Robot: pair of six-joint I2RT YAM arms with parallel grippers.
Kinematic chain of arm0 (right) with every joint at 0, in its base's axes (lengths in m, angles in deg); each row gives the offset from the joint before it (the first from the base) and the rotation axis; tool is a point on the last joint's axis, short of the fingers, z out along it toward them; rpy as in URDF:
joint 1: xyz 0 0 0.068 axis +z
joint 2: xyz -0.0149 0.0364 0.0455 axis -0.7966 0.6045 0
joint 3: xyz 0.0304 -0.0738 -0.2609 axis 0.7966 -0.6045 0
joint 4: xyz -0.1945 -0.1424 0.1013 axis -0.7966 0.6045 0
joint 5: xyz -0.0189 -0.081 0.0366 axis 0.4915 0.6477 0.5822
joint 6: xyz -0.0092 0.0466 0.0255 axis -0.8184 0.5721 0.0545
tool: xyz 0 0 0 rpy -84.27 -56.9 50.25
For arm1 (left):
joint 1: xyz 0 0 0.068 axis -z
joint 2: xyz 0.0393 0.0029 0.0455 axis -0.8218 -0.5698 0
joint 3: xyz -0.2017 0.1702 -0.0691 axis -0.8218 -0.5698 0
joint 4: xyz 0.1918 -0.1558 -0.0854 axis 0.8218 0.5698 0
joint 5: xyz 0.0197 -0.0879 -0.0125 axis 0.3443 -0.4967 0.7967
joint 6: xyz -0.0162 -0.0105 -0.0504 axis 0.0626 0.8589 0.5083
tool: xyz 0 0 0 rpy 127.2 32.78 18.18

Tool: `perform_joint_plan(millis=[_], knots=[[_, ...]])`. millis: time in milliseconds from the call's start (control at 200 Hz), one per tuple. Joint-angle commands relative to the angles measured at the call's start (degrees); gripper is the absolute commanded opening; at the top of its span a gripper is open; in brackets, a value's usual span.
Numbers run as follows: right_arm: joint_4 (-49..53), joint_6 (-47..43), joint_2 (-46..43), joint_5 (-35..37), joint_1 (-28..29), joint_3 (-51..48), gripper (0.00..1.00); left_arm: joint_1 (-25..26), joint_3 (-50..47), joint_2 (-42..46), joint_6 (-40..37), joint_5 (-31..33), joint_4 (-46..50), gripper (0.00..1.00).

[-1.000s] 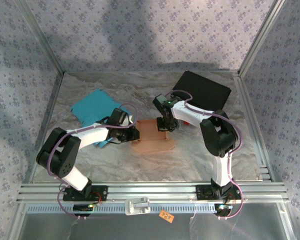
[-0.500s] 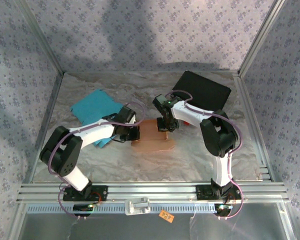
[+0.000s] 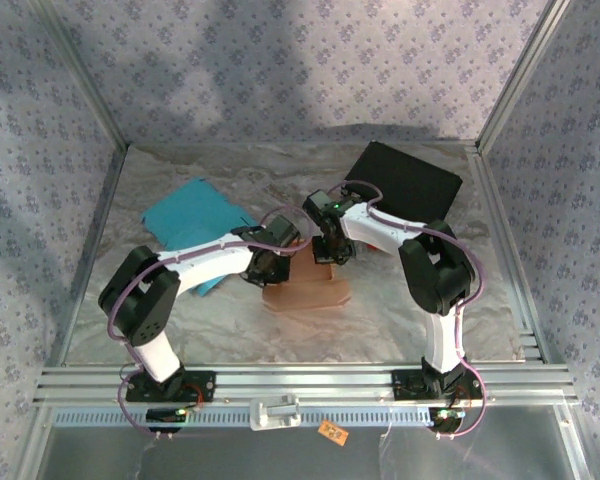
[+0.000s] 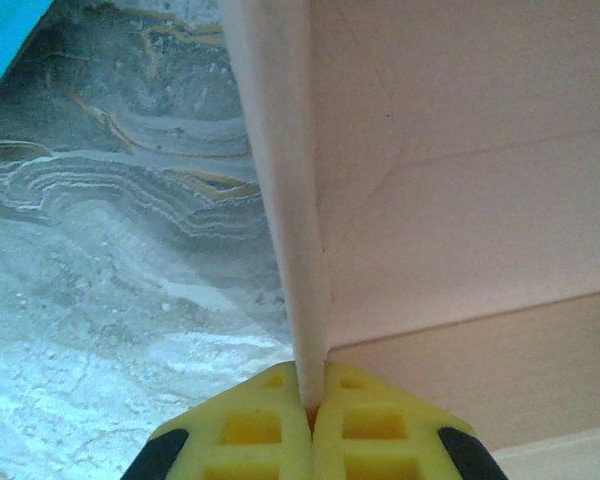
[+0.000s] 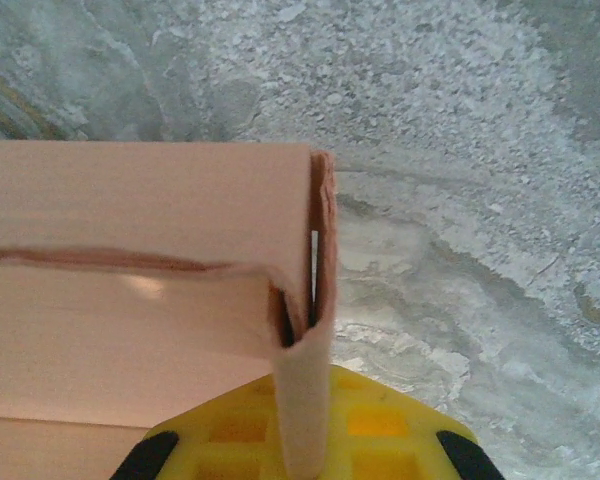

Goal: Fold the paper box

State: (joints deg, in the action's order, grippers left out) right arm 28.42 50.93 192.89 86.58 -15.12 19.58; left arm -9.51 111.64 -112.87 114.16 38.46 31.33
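The paper box (image 3: 310,292) sits mid-counter (image 3: 210,320) between the 2 arms, only partly formed. The left gripper (image 4: 310,418) has its jaws clamped on 1 upright side flap (image 4: 285,180). The right gripper (image 5: 305,425) pinches a doubled-over wall (image 5: 315,300) at the right edge. I'd judge it roughly halfway, with the near side not yet raised.

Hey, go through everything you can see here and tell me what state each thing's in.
paper box: partly folded, pinched at two walls.
left fingers: shut on a box wall's edge.
right fingers: shut on a doubled-over box wall.
teal sheet: lying on the table.
black pad: lying flat.
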Motion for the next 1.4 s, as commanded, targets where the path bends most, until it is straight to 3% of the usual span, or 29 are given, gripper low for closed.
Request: perform_joint_plan(millis=[0, 120, 200, 290, 395, 620, 924, 1094, 1159, 1244, 1394], knots=[[-0.25, 0.41, -1.09, -0.47, 0.82, 0.43, 0.00, 1.08, 0.72, -1.36, 2.42, 3.92, 5.79, 0.00], [-0.20, 0.32, -1.47, -0.48, 0.87, 0.33, 0.00, 0.89, 0.48, -0.64, 1.47, 2.04, 4.26, 0.00], [-0.25, 0.23, -1.74, -0.46, 0.89, 0.07, 0.00, -0.72, -1.40, 1.07, 0.95, -1.56, -0.72, 0.17], [-0.30, 0.23, -1.92, -0.59, 0.90, -0.27, 0.00, -2.79, -3.03, 2.06, 0.23, -5.47, -4.12, 0.24], [-0.42, 0.36, -2.10, -0.58, 1.10, -0.44, 0.00, -3.48, -1.84, 0.92, -1.51, -6.36, -3.69, 0.22], [-0.59, 1.00, -2.76, -0.11, 1.69, -0.58, 0.00, -3.14, -0.82, -0.37, -1.71, -3.21, -1.31, 0.00], [-1.60, 3.92, -5.77, 3.44, 4.16, -2.90, 0.00, 1.03, 1.76, -1.63, 5.46, 13.48, 10.94, 0.00], [-2.40, 4.01, -6.27, 3.44, 4.78, -3.76, 0.00, 1.09, -1.30, -0.33, 5.10, 11.65, 6.70, 0.00], [-2.67, 3.95, -6.49, 3.32, 4.93, -3.97, 0.00, 0.76, -1.57, -0.13, 3.94, 10.51, 5.43, 0.14], [-2.71, 3.90, -6.58, 3.18, 5.11, -4.06, 0.00, 0.36, -1.78, 0.04, 3.08, 9.52, 4.42, 0.22], [-2.67, 3.85, -6.67, 3.19, 5.22, -3.98, 0.00, -0.23, -1.71, -0.38, 2.80, 9.00, 4.47, 0.21]])
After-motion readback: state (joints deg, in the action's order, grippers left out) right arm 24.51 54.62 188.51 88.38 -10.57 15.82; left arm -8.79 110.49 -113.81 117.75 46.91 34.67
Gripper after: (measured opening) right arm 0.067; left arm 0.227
